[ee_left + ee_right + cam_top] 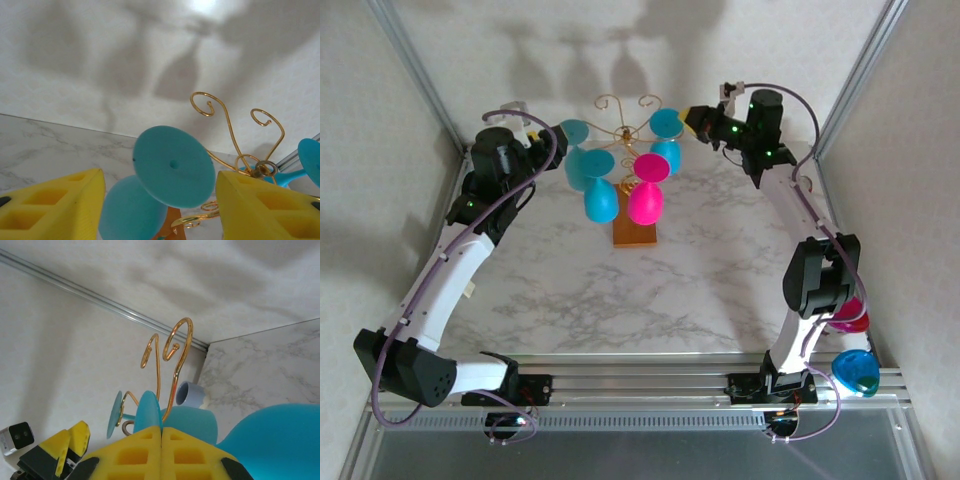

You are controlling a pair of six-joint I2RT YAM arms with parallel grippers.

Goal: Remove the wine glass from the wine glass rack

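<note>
The wine glass rack (628, 122) is gold wire on an orange-brown wooden base (635, 234), at the table's back centre. Several wine glasses hang from it upside down, cyan ones and a magenta one (645, 202). My left gripper (546, 136) is open at the rack's left. The round foot of a cyan wine glass (172, 165) sits between its yellow fingers (75, 200) without touching them, and the bowl (131, 212) hangs below. My right gripper (161, 429) is shut. Its tips hold the edge of another cyan glass foot (148, 407) on the rack's right (665, 122).
A magenta glass (850, 312) and a blue glass (857, 370) lie by the right arm's base. White walls with metal corner rails (415, 70) close in the back and sides. The gold scrolls (207, 102) curl just behind the left gripper's glass.
</note>
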